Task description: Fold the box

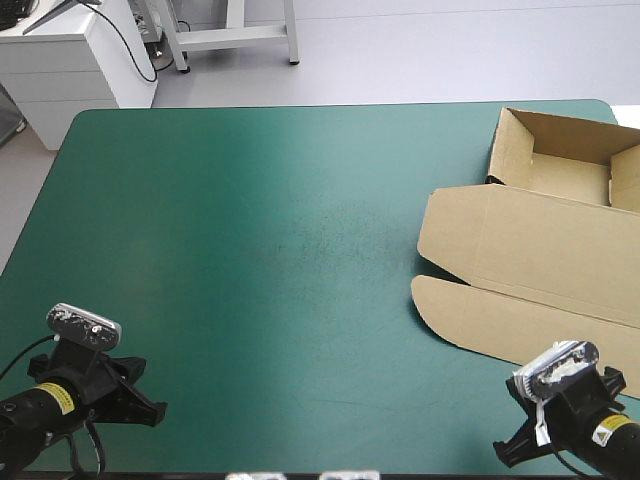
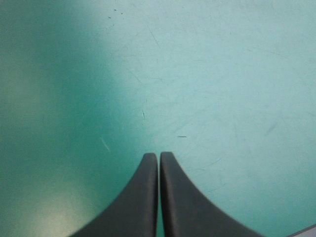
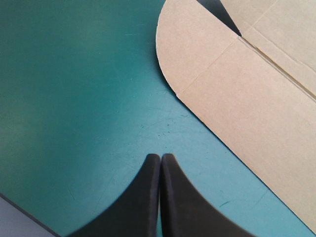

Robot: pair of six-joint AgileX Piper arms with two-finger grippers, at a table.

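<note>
**Waiting clenched beside a partly raised brown box**

Left wrist view: looking along the left gripper [image 2: 158, 157], clenched into one pointed arch and grasping nothing; hanging over bare, scratched teal-green cover [image 2: 207, 74].

Right wrist view: looking along the right gripper [image 3: 160, 158], likewise clenched and empty; hanging over the cover just beside the brown box [image 3: 256, 108]; facing its rounded flap [image 3: 197, 44], lying flat ahead and to one side, apart from the gripper.

High view: finding the box along the cover's right side, running off the right edge; showing walls standing raised at the far corner, with lid panel and rounded flap lying flat nearer; placing both grippers at the near edge, left well apart from the box, right near its flap.
</note>
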